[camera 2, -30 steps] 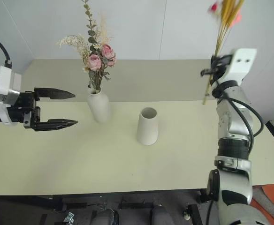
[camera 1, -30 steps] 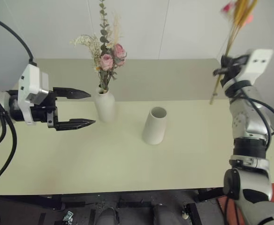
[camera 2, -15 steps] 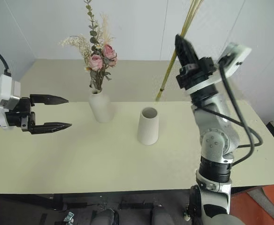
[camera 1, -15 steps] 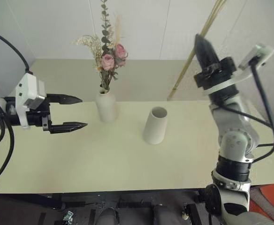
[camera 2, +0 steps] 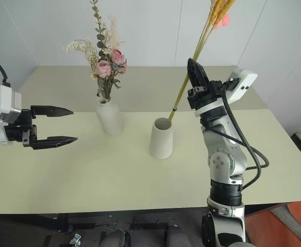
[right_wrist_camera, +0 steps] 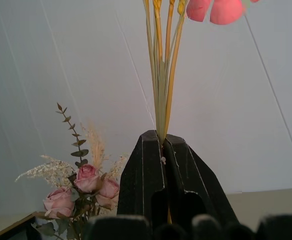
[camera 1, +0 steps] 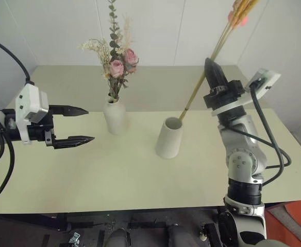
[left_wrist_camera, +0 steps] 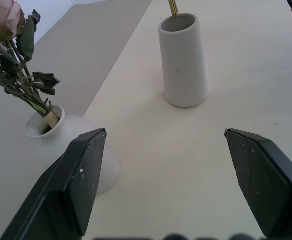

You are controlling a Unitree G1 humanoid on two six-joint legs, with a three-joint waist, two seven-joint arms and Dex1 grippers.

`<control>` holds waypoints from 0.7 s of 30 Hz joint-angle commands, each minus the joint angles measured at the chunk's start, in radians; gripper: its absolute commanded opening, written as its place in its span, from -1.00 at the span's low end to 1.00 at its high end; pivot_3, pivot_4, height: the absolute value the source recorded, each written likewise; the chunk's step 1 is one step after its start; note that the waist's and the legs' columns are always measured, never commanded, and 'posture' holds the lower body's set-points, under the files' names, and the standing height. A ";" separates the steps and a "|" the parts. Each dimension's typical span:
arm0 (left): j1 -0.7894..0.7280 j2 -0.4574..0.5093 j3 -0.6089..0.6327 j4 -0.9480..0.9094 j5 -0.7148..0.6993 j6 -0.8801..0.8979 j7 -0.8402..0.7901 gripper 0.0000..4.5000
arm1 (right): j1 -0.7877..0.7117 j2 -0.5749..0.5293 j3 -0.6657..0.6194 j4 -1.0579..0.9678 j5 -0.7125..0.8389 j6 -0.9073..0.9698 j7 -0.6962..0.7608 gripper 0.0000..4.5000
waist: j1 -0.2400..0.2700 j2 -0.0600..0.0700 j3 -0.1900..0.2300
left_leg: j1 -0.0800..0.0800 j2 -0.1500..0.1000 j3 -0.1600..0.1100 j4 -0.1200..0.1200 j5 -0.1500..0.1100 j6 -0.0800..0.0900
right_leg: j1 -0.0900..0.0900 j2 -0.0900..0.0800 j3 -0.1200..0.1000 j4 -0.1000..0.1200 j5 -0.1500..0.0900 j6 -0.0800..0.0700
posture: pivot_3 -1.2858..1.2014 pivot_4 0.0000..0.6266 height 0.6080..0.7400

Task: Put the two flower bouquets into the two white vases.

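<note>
Right gripper [camera 2: 191, 72], upper centre-right, clamps a light, brittle bunch of wheat stalks and pink flowers low on its stems, tip at the cylinder vase [camera 2: 161, 138]; left gripper [camera 2: 68, 124] gapes, empty.

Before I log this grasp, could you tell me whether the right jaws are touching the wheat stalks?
Touching: the right wrist view shows the right gripper shut on the wheat stalks.
</note>
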 commanded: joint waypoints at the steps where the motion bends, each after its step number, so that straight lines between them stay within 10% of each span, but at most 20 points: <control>1: -0.004 0.024 0.041 -0.017 0.001 -0.013 0.009 0.84 | 0.009 0.010 0.041 -0.030 -0.019 -0.010 0.013 -0.95 | -0.001 0.000 0.000 | 0.000 0.000 0.000 0.000 0.000 0.000 | 0.000 0.000 0.000 0.000 0.000 0.000 | 0.03 -0.52 1.00; 21: -0.020 0.019 0.022 -0.023 0.006 -0.020 0.017 0.84 | 0.046 -0.008 0.112 -0.117 -0.065 -0.023 0.021 -0.95 | 0.002 0.000 0.000 | 0.000 0.000 0.000 0.000 0.000 0.000 | 0.000 0.000 0.000 0.000 0.000 -0.001 | 0.03 -0.52 1.00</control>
